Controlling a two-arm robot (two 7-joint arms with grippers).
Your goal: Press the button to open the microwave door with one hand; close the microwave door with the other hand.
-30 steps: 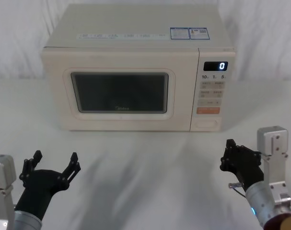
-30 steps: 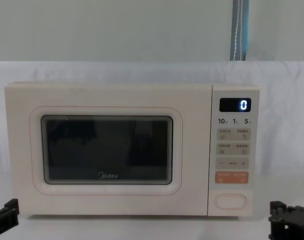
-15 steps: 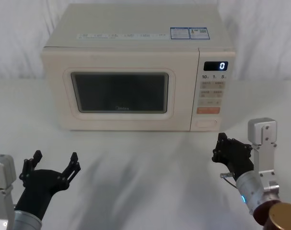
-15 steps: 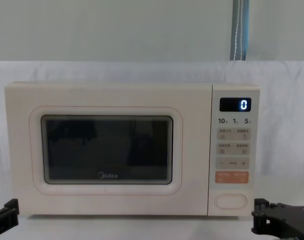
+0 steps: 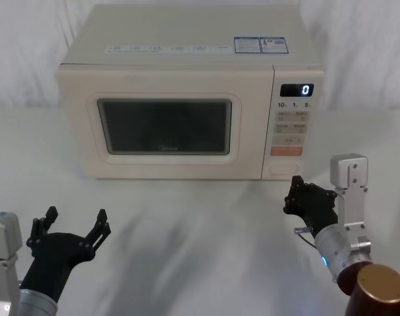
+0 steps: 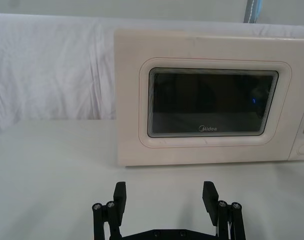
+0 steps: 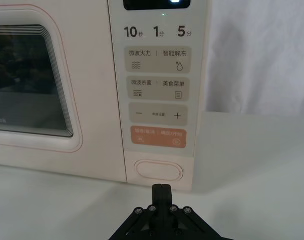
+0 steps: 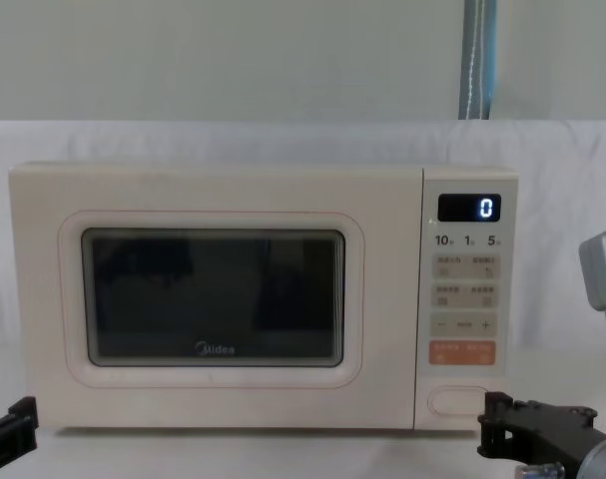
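The boxy cream-white microwave [image 5: 186,99] is seen in the upper centre of the head view, set on a white cloth-covered table [image 5: 206,230]. Its broad cream door with the dark rounded glass window [image 5: 163,125] is found shut, flush with the front face; the same door [image 8: 213,299] takes up the left and centre of the chest view. The control panel sits at the right end, with a black display showing a white 0 [image 8: 469,208] at its top. An orange rectangular key [image 7: 160,137] is noted just above the wide cream pill-shaped button [image 7: 159,170], which lies at the bottom of the panel, in the lower centre of the right wrist view.

The right black gripper with a silver-grey wrist bracket [image 5: 293,195] is placed at the lower right of the head view, just in front of the panel's lower corner; in the chest view its tip [image 8: 494,436] lies just beside the button [image 8: 458,401]. Whether contact is made cannot be told. Its fingers [image 7: 161,191] are pressed together, nothing held.

The left black gripper [image 5: 73,222] is held at the lower left of the head view, well apart from the microwave, fingers [image 6: 120,195] spread wide and empty
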